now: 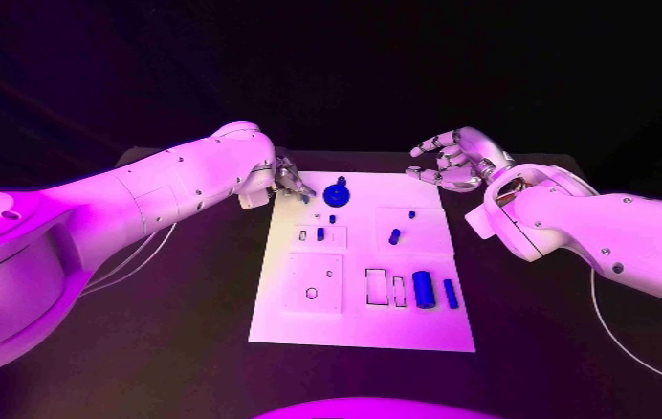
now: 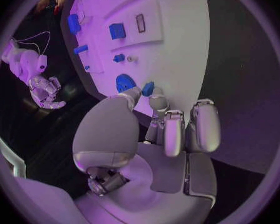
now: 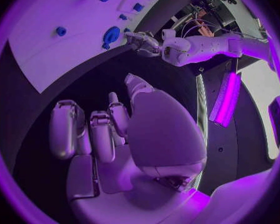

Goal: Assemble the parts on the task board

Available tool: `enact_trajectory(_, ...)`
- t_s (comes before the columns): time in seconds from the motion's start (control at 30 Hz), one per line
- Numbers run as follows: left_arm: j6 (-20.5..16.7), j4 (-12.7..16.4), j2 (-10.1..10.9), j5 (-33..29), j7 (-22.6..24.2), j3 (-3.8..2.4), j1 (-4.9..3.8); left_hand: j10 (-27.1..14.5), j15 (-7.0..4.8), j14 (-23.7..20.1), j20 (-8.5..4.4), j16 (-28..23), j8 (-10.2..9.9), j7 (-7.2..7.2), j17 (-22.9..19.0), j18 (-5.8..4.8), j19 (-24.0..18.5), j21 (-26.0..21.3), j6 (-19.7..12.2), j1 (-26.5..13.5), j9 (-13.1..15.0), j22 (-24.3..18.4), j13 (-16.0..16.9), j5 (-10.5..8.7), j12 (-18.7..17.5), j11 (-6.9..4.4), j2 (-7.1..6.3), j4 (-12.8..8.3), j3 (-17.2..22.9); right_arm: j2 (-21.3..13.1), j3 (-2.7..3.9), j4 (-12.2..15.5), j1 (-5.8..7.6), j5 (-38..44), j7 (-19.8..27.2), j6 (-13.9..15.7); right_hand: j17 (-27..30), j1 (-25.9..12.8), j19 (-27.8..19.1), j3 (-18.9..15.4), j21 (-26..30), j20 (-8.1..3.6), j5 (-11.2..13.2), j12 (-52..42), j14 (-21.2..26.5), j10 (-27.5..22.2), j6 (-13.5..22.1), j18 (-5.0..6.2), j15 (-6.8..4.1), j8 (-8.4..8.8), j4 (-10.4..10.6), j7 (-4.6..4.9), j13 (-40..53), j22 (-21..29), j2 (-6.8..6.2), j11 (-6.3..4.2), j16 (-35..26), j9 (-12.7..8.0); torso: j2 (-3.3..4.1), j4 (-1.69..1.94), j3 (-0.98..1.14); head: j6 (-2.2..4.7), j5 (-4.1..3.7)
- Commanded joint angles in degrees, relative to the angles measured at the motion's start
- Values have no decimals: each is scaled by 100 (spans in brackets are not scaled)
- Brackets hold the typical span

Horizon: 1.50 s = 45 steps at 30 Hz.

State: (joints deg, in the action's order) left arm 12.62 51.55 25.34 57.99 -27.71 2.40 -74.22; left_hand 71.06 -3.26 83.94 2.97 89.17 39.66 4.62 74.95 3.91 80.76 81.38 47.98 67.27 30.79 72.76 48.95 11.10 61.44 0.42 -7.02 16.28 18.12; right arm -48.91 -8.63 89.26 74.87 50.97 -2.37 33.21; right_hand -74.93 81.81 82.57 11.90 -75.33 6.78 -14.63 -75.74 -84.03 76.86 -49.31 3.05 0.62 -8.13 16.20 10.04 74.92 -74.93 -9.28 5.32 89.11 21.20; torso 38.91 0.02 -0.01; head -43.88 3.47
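The task looks to be at an early stage. The task board lies in the middle of the tabletop, and most blue parts appear unplaced. A round blue part sits near the board's far edge, close to its far left corner. Small blue pegs stand or lie in the board's middle, one more toward its right edge. Two longer blue bars lie side by side near the board's right edge, just beside two outlined slots that look unfilled. Whether any piece is properly seated, I cannot tell.

The left hand is at the board's far left corner, and in the left wrist view it is closing on a small blue piece between thumb and fingertip, just beside the round part. The right hand hovers beyond the board's far right corner with its fingers loosely curled and apart, holding nothing.

By my judgement, nearly all the fitting remains: the piece at the left hand must be gripped and find its seat, then the bars and pegs. Nothing stands between the hands and the board; the round part crowds the left hand's working spot. Thin cables trail near the tabletop's left edge.
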Motion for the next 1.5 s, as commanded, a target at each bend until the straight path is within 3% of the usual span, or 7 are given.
enact_trajectory(0.03,51,-5,-12,-53,71,-2,1,-56,5,570,20,15,37,-31,1386,-9,-12,20,69,144,34,3,-23,3,28,-29,36,-16,111,4,1,2,-2,52,58,-31,-1238,-40,-23,22,12,-4,-13,-13,-529,22,-25,41,19,-9,-2,-3,50,-539,1,-24,-27,-5,1,0,-1,-1,-4)
enact_trajectory(0.23,-43,-4,0,-157,84,-1,2,-57,-64,566,-42,9,286,-121,1375,-8,-14,16,78,503,275,5,-63,-7,41,-109,193,-97,513,3,1,-3,-2,52,46,-41,-1238,-40,-23,22,12,-4,-13,-13,-529,22,-25,41,19,-9,-2,-3,50,-539,1,-24,-27,-5,0,0,-2,-1,-8)
enact_trajectory(0.43,-142,3,21,-429,121,-3,3,-31,-109,561,-92,-2,706,-166,1356,-10,-16,6,-137,675,848,11,-117,-35,73,-154,178,-425,1542,8,1,-15,-2,52,34,-59,-1238,-40,-23,22,12,-4,-13,-13,-529,22,-25,41,19,-9,-2,-3,50,-539,1,-24,-27,-5,2,0,-2,-9,-8)
enact_trajectory(0.8,-240,285,289,-941,92,-6,2,-2,-106,553,-89,-16,819,-162,1332,-11,-15,3,-195,500,1073,19,-104,-44,133,-153,96,-683,2117,18,0,-49,-2,52,-9,-137,-1222,-48,-33,36,34,-5,-15,-7,-525,17,-31,46,18,-11,0,-3,42,-527,0,-24,-34,-7,-9,18,5,-13,7)
enact_trajectory(1.17,-502,1299,967,-1215,127,-3,13,40,-109,553,-90,-18,854,-168,1328,-14,-3,10,-185,398,1137,39,-60,-45,188,-158,61,-767,2285,4,-1,-62,-2,52,-36,-193,-1217,-50,-33,36,34,-5,-15,-7,-523,17,-31,46,18,-11,1,-3,42,-527,0,-24,-36,-7,-19,34,2,-26,20)
enact_trajectory(1.33,-726,1955,1368,-945,213,-1,72,78,-116,554,-94,-16,870,-176,1331,-20,15,25,-171,352,1169,67,-25,-35,227,-166,28,-841,2395,-12,-3,-63,-3,52,-39,-203,-1217,-50,-33,36,34,-5,-15,-7,-523,17,-31,46,18,-11,1,-3,42,-527,0,-24,-36,-7,-23,39,-2,-28,32)
enact_trajectory(1.5,-894,2395,1629,-551,265,2,149,104,-119,555,-97,-13,877,-180,1335,-26,33,40,-159,323,1183,96,-1,-34,251,-171,12,-875,2451,-24,-7,-63,-3,52,-44,-210,-1217,-50,-33,36,34,-5,-15,-7,-523,17,-31,46,18,-11,1,-3,42,-527,0,-24,-36,-7,-18,45,-4,-39,56)
